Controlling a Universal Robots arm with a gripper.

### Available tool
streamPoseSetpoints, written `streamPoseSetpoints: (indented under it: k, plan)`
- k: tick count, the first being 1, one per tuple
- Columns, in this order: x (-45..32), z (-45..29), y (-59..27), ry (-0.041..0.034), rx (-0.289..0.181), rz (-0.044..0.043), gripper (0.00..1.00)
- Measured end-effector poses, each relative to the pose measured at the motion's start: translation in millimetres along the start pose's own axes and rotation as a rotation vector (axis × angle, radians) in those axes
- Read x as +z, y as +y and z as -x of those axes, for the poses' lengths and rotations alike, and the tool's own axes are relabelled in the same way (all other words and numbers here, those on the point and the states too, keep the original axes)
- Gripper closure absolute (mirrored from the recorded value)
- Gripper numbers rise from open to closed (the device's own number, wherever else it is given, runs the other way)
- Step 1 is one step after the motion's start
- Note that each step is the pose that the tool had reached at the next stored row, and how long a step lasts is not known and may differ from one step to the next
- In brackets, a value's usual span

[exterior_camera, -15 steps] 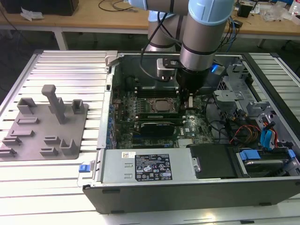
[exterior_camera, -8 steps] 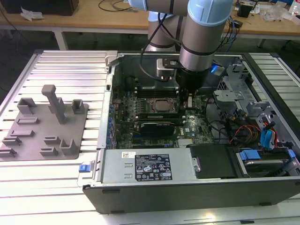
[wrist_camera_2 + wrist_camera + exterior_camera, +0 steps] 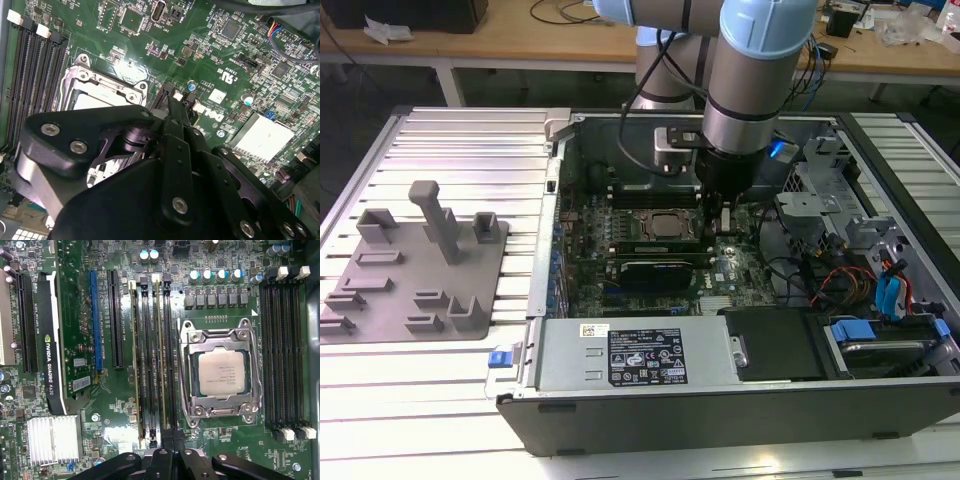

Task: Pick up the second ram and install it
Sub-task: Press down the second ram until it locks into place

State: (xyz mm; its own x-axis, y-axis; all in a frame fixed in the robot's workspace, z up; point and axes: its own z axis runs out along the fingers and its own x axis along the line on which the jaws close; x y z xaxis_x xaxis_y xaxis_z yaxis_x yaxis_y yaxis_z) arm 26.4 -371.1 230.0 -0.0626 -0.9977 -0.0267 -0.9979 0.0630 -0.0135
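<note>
Two long green RAM sticks (image 3: pixel 150 365) are seen edge-on, seated in the black slots beside the square silver processor (image 3: pixel 222 372). Black gripper (image 3: pixel 167 442) is closed at their end; a grip cannot be confirmed. Installation is judged nearly complete.

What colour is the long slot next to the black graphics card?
Blue. The long narrow plastic slot on the green motherboard shows best in the first wrist view.
</note>
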Motion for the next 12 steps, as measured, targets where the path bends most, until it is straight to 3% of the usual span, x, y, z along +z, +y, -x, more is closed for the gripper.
streamPoseSetpoints:
  k: [4,6,7,9,10,12]
  plan:
    - [-1.0,0.2,0.0,-0.0012,0.000,-0.0001,0.92]
    - [-6.0,0.2,-0.1,0.0000,0.000,0.0000,0.92]
    - [-13.9,0.4,-0.2,0.0007,0.000,-0.0001,0.92]
    - [-14.5,0.5,-0.2,0.0007,0.000,-0.0001,0.92]
    - [-14.4,0.3,1.5,0.0010,0.000,0.0000,0.92]
    - [-14.2,-0.5,13.8,0.0007,0.000,-0.0008,0.92]
